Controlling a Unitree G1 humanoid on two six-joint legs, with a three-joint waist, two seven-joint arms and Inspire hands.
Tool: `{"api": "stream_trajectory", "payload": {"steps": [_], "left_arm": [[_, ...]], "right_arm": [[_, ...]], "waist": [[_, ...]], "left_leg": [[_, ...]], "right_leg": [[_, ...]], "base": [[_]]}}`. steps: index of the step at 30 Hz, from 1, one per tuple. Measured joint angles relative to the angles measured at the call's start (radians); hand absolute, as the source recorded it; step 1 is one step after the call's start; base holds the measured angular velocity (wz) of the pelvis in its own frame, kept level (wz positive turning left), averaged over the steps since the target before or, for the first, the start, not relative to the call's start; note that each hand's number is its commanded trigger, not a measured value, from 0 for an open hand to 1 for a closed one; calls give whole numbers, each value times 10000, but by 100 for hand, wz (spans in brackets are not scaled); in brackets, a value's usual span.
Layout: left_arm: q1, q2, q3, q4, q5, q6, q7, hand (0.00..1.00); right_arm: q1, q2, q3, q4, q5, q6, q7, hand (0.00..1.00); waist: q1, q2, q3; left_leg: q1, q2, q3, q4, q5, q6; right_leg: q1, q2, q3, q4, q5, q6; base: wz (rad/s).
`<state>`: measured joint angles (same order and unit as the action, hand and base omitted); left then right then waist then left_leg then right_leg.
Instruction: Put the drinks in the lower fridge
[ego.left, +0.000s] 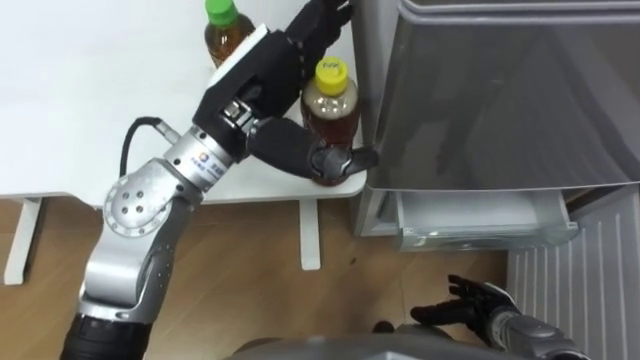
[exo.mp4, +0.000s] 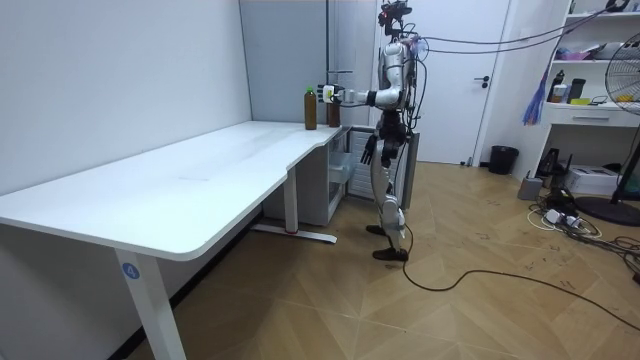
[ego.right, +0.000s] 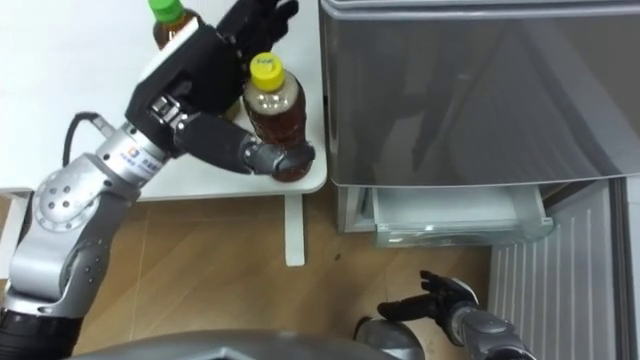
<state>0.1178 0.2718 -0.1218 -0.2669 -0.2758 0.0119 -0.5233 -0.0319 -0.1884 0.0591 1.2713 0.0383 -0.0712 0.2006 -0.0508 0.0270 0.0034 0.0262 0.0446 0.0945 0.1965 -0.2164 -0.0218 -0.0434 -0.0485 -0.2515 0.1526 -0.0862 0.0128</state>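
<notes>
Down low our right hand (ego.left: 470, 303) hangs with fingers loose, while up at the table (ego.left: 80, 120) corner beside the fridge (ego.left: 500, 100) our left hand (ego.left: 258, 72) is open around the yellow-capped bottle (ego.left: 332, 108), the green-capped bottle (ego.left: 226, 28) just behind.

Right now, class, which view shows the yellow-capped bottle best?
The right eye view: the yellow-capped bottle shows close, cap to base, with the thumb of the left hand round its foot. The left eye view shows much the same, hard by the fridge edge. The room view shows it far off, small.
</notes>
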Motion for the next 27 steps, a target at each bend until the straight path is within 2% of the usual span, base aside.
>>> {"api": "stream_trajectory", "payload": {"steps": [4,11,15,27], "left_arm": [[69,186,12,5,559,63,17,0],[65,189,12,-5,616,63,22,0],[56,203,25,-4,1184,63,24,0],[17,174,9,122,1172,63,24,0]], "right_arm": [[13,-67,-1,-168,-132,23,48,0],[116,-93,-3,-328,-129,70,68,0],[112,-91,-6,-337,-146,71,95,0],[115,-112,-3,-495,-424,72,212,0]], "waist": [[4,-21,13],[4,-41,26],[6,-84,53],[-25,-99,59]], "left_leg": [[-27,-5,-1,0,0,0],[-43,-5,2,-1,0,0],[-59,-5,14,16,-1,1],[-137,-6,8,35,-1,1]], "right_leg": [[-15,-10,-16,2,-7,7],[-31,-10,-28,7,-10,12],[-34,-11,-29,10,-10,12],[-136,-15,-24,55,-9,11]], "base": [[1],[0],[0],[0]]}}
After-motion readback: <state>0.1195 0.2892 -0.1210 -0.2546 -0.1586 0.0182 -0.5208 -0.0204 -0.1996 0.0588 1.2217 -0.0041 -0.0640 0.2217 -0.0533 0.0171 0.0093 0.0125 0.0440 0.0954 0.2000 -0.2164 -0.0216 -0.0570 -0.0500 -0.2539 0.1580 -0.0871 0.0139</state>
